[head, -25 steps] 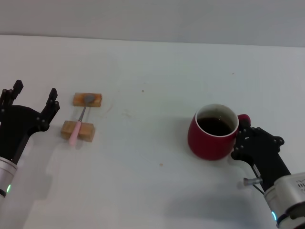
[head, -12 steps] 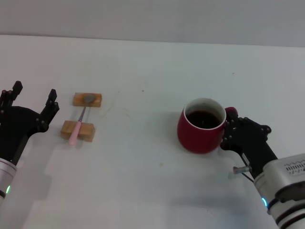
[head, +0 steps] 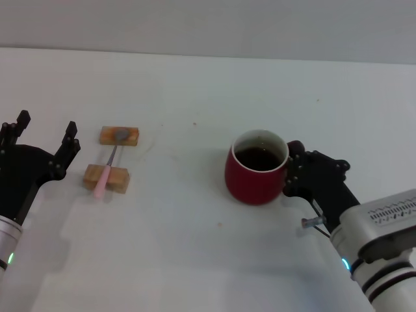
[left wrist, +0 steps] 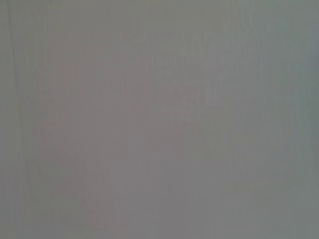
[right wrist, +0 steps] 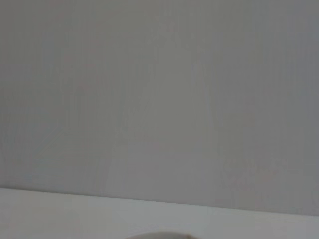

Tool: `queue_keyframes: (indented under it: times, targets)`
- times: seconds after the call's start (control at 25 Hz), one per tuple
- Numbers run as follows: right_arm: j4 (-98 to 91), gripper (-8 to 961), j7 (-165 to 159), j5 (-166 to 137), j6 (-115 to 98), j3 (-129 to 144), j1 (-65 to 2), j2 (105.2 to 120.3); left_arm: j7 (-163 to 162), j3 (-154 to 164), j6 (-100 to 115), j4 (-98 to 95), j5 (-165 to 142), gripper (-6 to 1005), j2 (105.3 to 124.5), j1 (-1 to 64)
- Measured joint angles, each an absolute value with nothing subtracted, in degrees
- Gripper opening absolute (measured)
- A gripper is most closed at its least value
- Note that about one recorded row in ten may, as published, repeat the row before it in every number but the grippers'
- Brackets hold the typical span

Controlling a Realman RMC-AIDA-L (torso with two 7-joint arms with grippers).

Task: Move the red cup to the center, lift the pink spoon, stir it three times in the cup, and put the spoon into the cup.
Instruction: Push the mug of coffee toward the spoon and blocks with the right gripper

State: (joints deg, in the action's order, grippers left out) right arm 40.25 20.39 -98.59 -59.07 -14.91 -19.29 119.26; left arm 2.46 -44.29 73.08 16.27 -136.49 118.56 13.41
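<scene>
1. Since a second ago the red cup [head: 256,168] has travelled leftward across the bench [head: 195,247], from the right side to just right of the middle; the right end effector [head: 290,170] has come with it
2. Right end effector sits against the cup's right side, at the handle, whose tip shows just above the fingers; fingers look clamped on the handle, though the handle itself is mostly hidden behind them
3. Cup stands upright on the bench, pale inner wall visible, dark liquid inside
4. Pink spoon [head: 107,170] has not shifted: it lies well to the left of the cup, bridging two wooden blocks
5. Near block [head: 106,177] carries the pink handle, handle end overhanging toward the robot; far block [head: 119,136] carries the grey bowl
6. Left end effector [head: 44,140] is in the same place at the bench's left edge, just left of the blocks, not touching them; fingers spread apart, nothing between them
7. Left wrist view shows only a flat grey field
8. Right wrist view shows a grey backdrop over a pale strip of bench [right wrist: 75,211]; a curved pale edge shows at the frame's lower border, cannot tell what it is
</scene>
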Motion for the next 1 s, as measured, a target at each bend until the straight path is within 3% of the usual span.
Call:
queue_keyframes:
  times: [1.0]
  targets:
    - [38.3,-1,16.11,-98.75,-57.45,-14.62,-22.04,119.36,2.46,-44.29,73.18,16.25,-136.49,800,118.56,13.14]
